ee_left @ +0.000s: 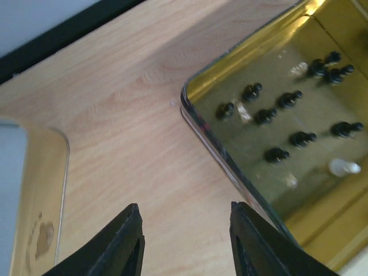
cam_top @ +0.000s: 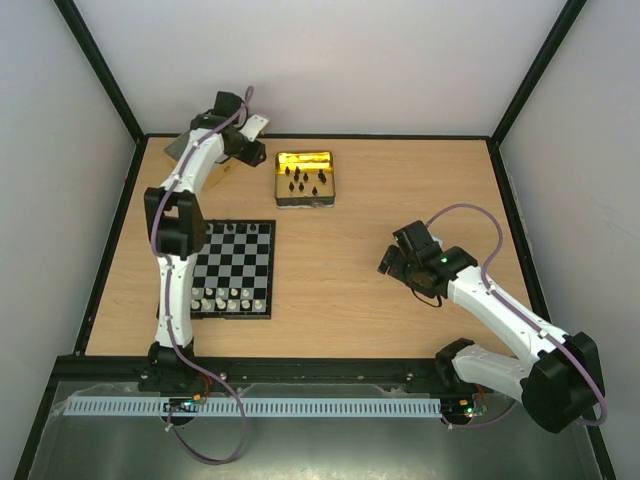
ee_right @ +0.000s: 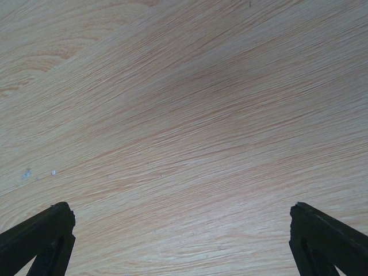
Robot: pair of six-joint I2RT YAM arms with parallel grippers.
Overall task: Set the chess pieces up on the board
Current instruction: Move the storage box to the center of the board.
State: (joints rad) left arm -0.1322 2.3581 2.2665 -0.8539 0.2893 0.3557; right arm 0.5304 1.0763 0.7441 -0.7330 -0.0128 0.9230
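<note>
The board (cam_top: 250, 246) lies at the left of the table, with silvery-white pieces (cam_top: 231, 299) on its two near rows. Several black chess pieces (cam_top: 305, 181) stand in a gold tin (cam_top: 281, 181) at the back. In the left wrist view they (ee_left: 277, 101) sit inside the tin (ee_left: 211, 150) with one white piece (ee_left: 344, 167). My left gripper (cam_top: 256, 152) is open and empty (ee_left: 185, 230), over bare table just left of the tin. My right gripper (cam_top: 392, 260) is wide open and empty (ee_right: 181, 230) over bare wood at mid-right.
A second, silver-lined tin (ee_left: 35, 190) lies at the back left, partly hidden behind my left arm in the top view (cam_top: 222, 172). Black frame rails and white walls border the table.
</note>
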